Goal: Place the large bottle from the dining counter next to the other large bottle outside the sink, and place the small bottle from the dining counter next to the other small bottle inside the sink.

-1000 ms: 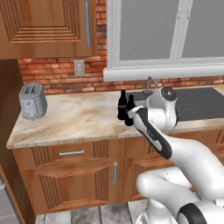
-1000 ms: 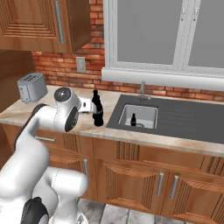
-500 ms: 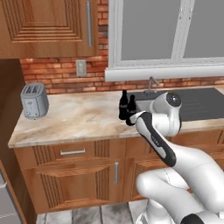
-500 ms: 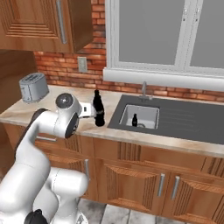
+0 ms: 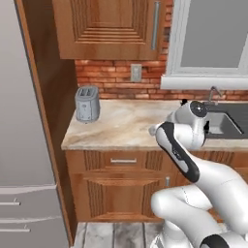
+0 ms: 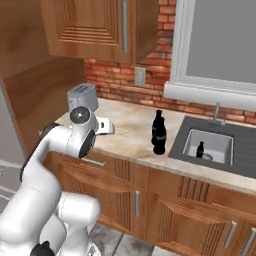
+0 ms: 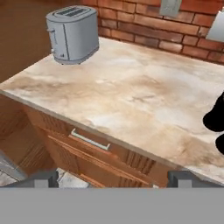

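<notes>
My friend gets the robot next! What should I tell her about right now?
Gripper: open and empty, hanging above the counter's front edge, toaster to one side.
Two large black bottles stand close together on the counter just left of the sink. So the large-bottle step looks done.
One small bottle stands in the basin; I see no second one there.
Left to do: fetch the other small bottle from the dining counter and set it beside the one in the basin.
</notes>
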Available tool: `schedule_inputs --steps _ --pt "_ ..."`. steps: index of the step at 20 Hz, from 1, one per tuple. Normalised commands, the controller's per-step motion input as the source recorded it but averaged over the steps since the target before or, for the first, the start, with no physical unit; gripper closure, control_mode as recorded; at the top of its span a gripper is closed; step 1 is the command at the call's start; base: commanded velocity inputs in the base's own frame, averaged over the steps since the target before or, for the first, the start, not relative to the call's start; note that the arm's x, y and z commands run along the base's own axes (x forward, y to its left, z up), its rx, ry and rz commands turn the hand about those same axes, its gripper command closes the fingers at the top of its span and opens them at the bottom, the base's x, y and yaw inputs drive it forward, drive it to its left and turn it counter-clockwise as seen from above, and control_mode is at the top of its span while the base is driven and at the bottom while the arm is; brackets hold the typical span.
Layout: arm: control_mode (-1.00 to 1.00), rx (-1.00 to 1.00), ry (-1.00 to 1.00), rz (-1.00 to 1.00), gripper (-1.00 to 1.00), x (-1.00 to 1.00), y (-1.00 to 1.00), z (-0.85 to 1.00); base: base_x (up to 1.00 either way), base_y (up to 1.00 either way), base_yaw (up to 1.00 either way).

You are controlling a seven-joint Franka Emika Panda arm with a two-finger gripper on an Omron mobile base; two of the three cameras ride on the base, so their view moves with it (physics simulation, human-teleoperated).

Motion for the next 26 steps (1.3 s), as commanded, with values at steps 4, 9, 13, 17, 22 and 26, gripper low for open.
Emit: schedule_inputs --steps 4,9,13,17,22,26 --pt "1.00 0.00 0.00 0.00 -1.00 0.00 0.00 0.00 0.00 0.94 0.57" --pt "1.00 0.00 0.00 0.00 -1.00 0.00 0.00 0.00 0.00 0.92 0.56" --pt "1.00 0.00 0.00 0.00 -1.00 0.00 0.00 0.00 -0.13 1.00 0.54" --pt "1.00 0.00 0.00 0.00 -1.00 0.00 0.00 0.00 -0.23 1.00 0.51" --pt "1.00 0.00 0.00 0.00 -1.00 0.00 0.00 0.00 -0.14 1.00 0.49" --pt "1.00 0.00 0.00 0.00 -1.00 0.00 0.00 0.00 -0.01 1.00 0.53"
